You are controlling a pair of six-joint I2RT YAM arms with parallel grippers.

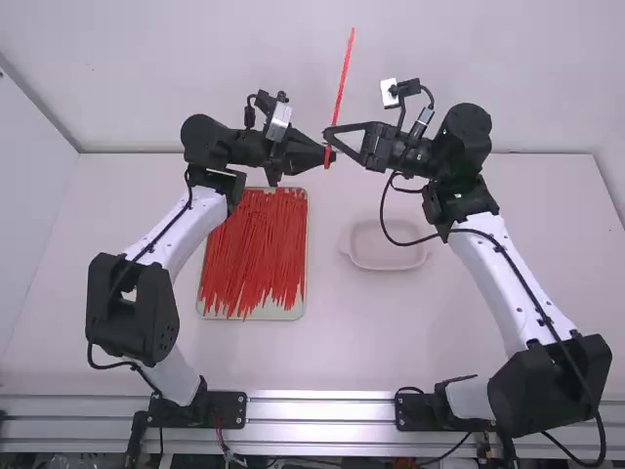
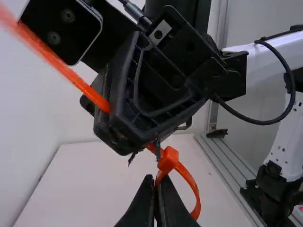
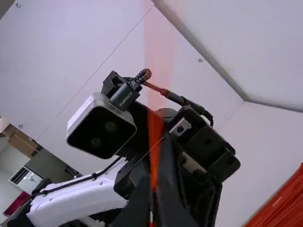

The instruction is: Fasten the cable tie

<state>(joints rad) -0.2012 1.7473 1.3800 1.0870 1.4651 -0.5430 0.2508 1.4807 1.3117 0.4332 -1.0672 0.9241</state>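
The white counter (image 1: 117, 215) carries two containers. The larger is a flat tray (image 1: 299, 311) in front of the left arm, heaped with loose red spare ties (image 1: 252, 254) lying roughly lengthwise, which looks like the stock to draw from. The smaller is a shallow white dish (image 1: 386, 264) in front of the right arm that shows its plain white bottom. It is probably where finished ties are meant to go. Above the far edge of the tray the two arms meet tip to tip, well off the counter, likely so that the long strap can swing free. The right pincer (image 1: 339, 145) is closed on the strap, which runs between its fingers in its own wrist view. This grip suits pulling the strap through. The left pincer (image 2: 155, 201) is pinched shut just beside the head (image 2: 168, 158), holding the curved part steady as an anchor against that pull. The cable tie (image 1: 342, 78) itself is held between the two pincers. Its tail (image 1: 348, 49) points up and away past the right pincer, and a small loop (image 2: 194, 198) hangs beside the left fingers. The strap appears already threaded through the head, so what remains is probably cinching the loop tighter.
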